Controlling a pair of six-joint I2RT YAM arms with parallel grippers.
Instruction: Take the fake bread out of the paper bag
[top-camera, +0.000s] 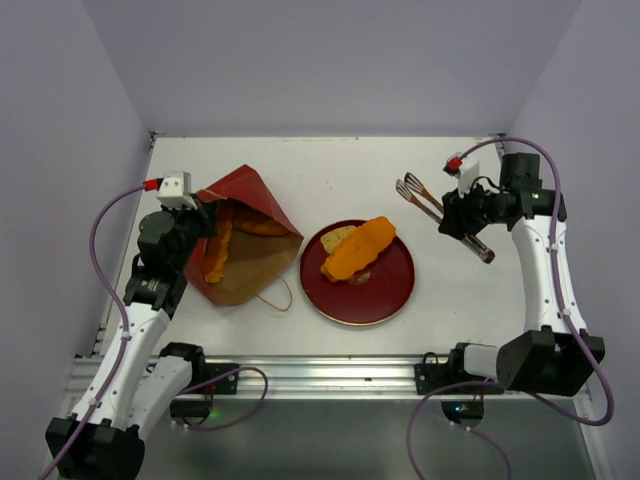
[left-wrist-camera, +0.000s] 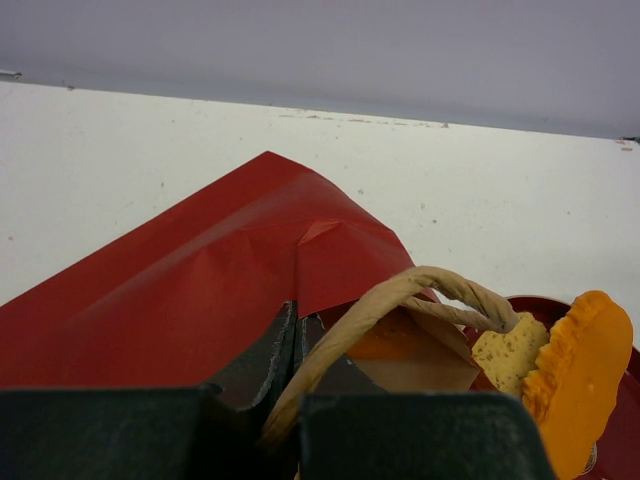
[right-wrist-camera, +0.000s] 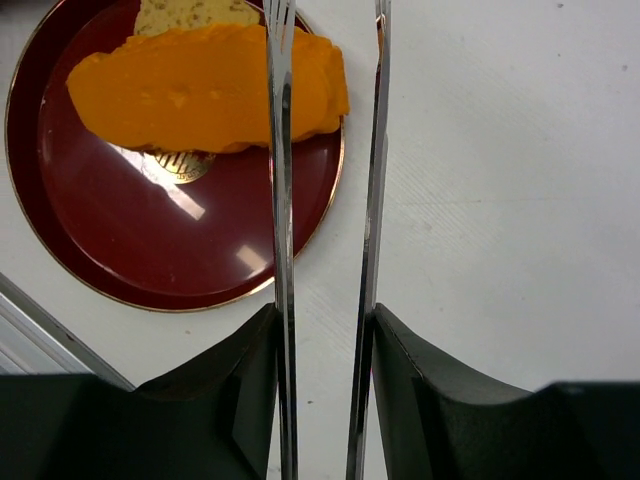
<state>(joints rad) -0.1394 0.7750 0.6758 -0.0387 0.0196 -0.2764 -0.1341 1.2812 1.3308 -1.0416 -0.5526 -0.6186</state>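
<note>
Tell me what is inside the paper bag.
Lying on its side, the paper bag shows one long orange loaf on its brown inside and another orange piece further in. Its red upper wall covers the rest, so more bread cannot be ruled out.

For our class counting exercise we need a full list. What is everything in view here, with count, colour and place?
tall kraft paper bag: one, red outside and brown inside, lying on its side at the table's left
long toy bread loaves: at least two, orange, showing in the bag's mouth
round plate: one, dark red, table centre
long toy bread loaf: one, orange, on the plate
small toy bread slice: one, pale yellow, on the plate against the loaf
metal tongs: one, silver, right of the plate
flat table: one, white
left gripper: one, black, shut on the bag's edge
right gripper: one, black, holding the tongs
</note>
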